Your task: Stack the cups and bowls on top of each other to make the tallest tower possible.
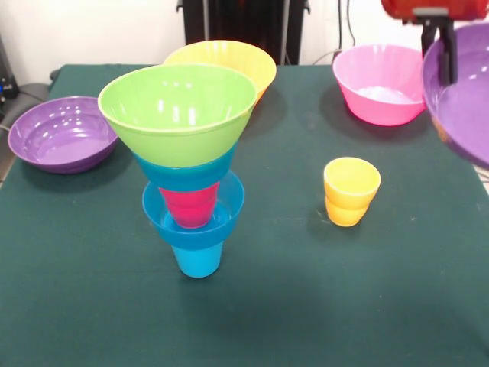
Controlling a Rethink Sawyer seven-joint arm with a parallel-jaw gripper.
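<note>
Rising left of centre on the green table (321, 306), the tower (187, 160) stands five pieces high: a blue cup (198, 260) at the bottom, a small blue bowl (192, 222) on it, a red cup (189, 205) sitting in that bowl, a second blue bowl (186, 170) above, and a lime green bowl (177, 111) flaring widest on top. Just behind it, partly hidden, a yellow bowl (229, 61) rests on the cloth.

A yellow cup (351, 191) stands upright and alone right of centre, well apart from the stack. A pink bowl (380, 82) sits in the upper right, and a purple bowl (61, 134) lies at the left edge.

At the upper right corner the gripper (445, 50) comes down from the red arm (435, 8), its dark finger (447, 53) set over the rim of a second purple bowl (466, 107). That bowl hangs tilted, lifted clear of the table and cut off by the frame's right edge; the fingers look clamped on its rim, though only one shows plainly.
</note>
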